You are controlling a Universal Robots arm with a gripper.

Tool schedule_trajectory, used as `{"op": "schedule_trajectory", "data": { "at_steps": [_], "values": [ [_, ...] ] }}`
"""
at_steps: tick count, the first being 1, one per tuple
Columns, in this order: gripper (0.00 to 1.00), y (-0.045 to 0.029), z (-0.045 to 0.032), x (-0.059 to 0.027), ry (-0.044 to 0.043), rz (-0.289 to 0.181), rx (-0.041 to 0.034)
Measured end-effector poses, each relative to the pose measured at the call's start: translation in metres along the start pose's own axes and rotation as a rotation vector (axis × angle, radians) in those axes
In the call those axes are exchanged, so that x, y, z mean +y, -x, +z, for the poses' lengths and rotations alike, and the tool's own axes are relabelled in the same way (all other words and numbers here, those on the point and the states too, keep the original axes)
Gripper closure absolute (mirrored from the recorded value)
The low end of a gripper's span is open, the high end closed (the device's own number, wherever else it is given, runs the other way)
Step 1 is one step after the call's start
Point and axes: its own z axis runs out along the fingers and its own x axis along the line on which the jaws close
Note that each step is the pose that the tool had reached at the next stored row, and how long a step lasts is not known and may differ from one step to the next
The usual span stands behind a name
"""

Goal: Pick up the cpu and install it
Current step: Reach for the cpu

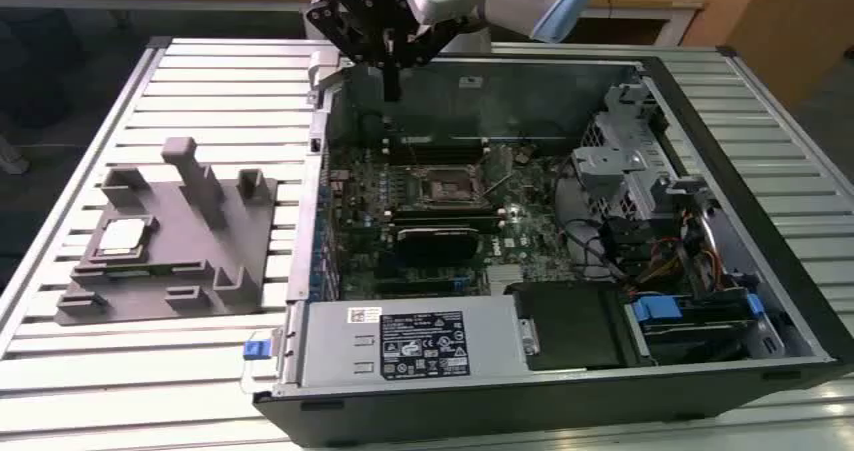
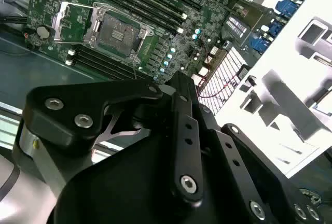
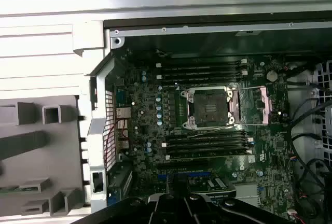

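The cpu, a small square chip with a silvery top, lies flat on the grey moulded tray at the exterior view's left, outside the computer case. My gripper hangs over the case's far wall, well away from the cpu, its fingers shut together on nothing. The black socket sits mid-motherboard with its metal lid swung open and its inside bare. It is seen in both wrist views, in the first as socket and in the second as socket. The gripper's black linkages fill the foreground.
The open computer case holds the green motherboard, memory slots, a black fan shroud, cables and a drive cage. The tray's upright posts rise beside the cpu. A slatted metal table lies underneath.
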Motion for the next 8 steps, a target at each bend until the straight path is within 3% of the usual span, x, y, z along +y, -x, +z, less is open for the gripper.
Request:
{"op": "schedule_trajectory", "data": {
  "at_steps": [8],
  "values": [
    [0.89, -0.0014, 0.0, -0.0001, 0.0001, 0.0, 0.0]
  ]
}}
